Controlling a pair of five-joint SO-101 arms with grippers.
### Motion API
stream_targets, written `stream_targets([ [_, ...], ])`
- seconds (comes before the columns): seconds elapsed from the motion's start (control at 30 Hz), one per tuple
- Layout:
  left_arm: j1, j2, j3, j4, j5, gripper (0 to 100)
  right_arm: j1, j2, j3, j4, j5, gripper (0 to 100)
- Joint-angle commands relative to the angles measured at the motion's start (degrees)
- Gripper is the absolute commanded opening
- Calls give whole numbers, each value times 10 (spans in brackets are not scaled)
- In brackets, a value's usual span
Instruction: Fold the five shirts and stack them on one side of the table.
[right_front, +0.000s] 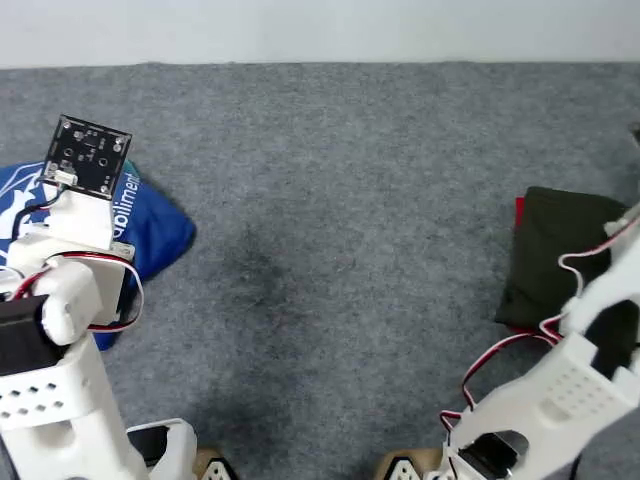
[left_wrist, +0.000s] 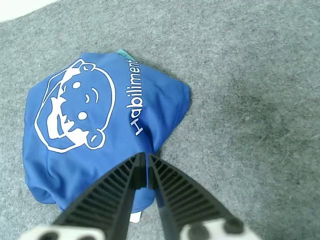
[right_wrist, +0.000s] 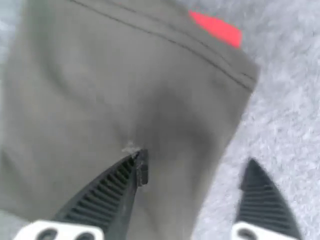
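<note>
Blue shirt (right_front: 160, 235) lies lumpy at the left edge of the high view, partly under the left arm. Dark shirt (right_front: 560, 250) sits as a flat block at the right edge, on a red one (right_front: 519, 212). Left gripper (left_wrist: 146, 167) hangs over the blue shirt, fingers together with nothing between them. Right gripper (right_wrist: 197, 164) is over the dark shirt's edge, fingers apart. I judge the cloth light and limp, likely to drag on the grey mat (right_front: 330, 250). I would pinch a hem or corner, not the middle.
</note>
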Motion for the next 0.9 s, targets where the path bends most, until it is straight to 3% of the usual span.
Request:
stream_targets([
  [0.0, -1, -7, -2, 6, -5, 14, -34, -54, -22, 13, -27, 61],
  [0.03, -2, -8, -2, 6, -5, 14, -37, -54, -22, 5, -27, 8],
  [0.13, -4, -9, -2, 6, -5, 14, -31, -50, -18, -28, -26, 43],
  [0.43, -4, -10, -2, 6, -4, 14, 37, 49, -20, -182, -25, 9],
  [0.63, -4, -10, -2, 6, -4, 14, 30, 180, -35, -293, -25, 9],
  [0.87, -4, -10, -2, 7, -4, 14, 4, 100, -135, -116, -29, 9],
])
